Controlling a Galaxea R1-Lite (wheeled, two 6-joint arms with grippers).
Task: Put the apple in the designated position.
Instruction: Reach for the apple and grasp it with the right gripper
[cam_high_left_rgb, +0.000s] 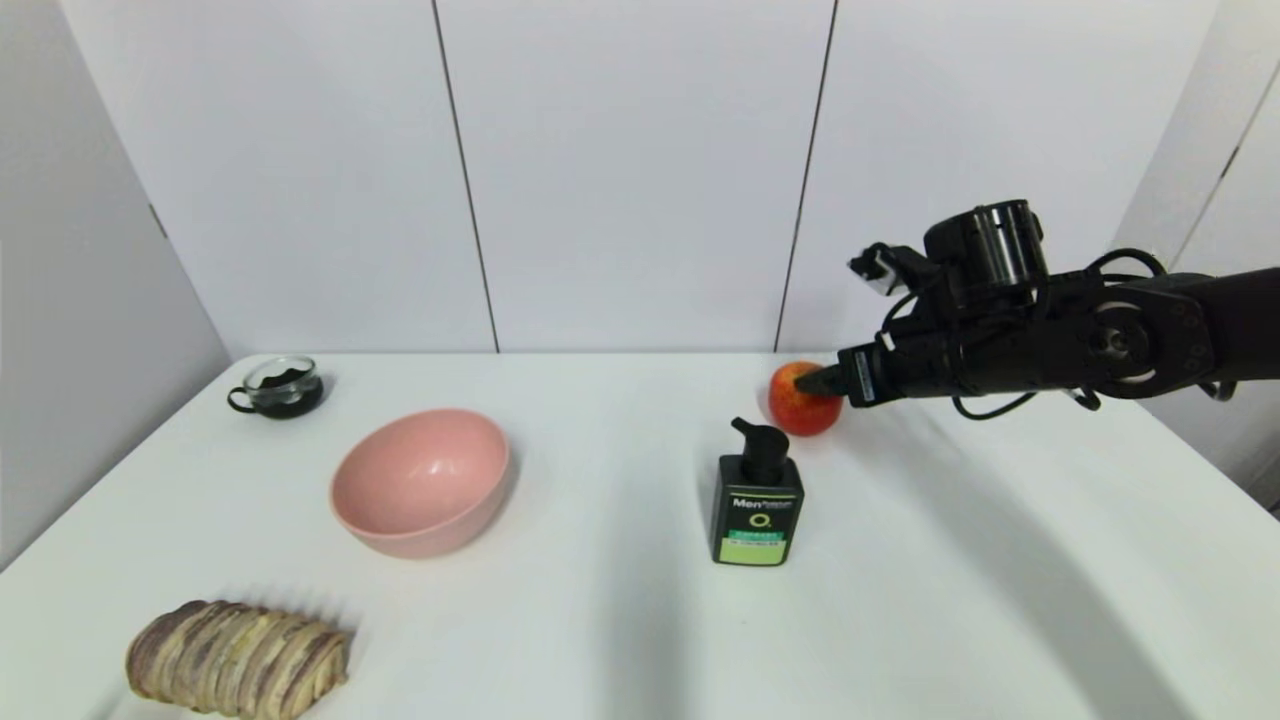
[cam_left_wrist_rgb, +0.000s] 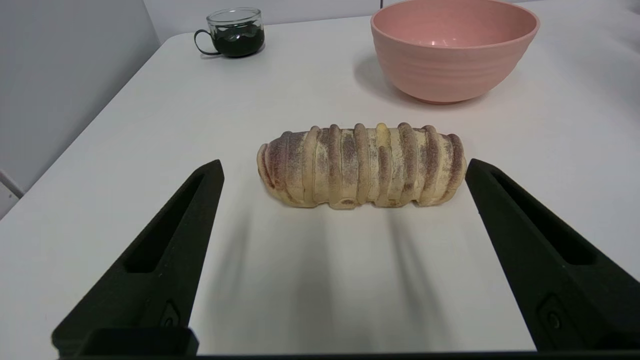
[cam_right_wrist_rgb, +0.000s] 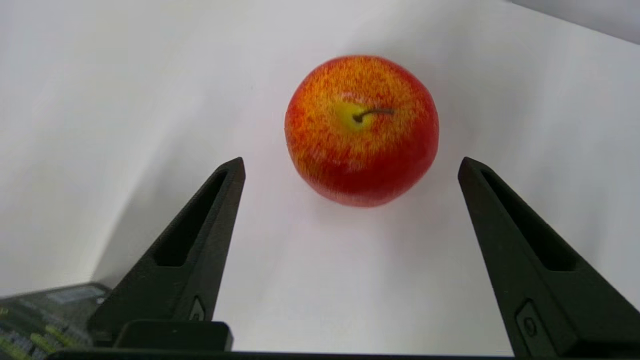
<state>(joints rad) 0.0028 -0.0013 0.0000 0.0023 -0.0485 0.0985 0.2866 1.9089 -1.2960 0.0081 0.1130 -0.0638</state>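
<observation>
The apple rests on the white table toward the far right, stem upward, with a yellow-orange patch around the stem and red skin below. It lies just behind the pump bottle, a black bottle with a green label standing upright near the table's middle. The right gripper reaches in from the right side at a downward slant, its tips at the apple's near right side. In the right wrist view the apple sits ahead of the right gripper, whose fingers are spread wide, wider than the apple, with clear table showing between each finger and the fruit; nothing is held. The pink bowl stands empty to the left of the bottle, well apart from the apple. A glass cup with dark contents stands at the far left corner. A striped bread loaf lies at the near left edge. The left gripper hovers low, facing the loaf, fingers spread wide and holding nothing.
</observation>
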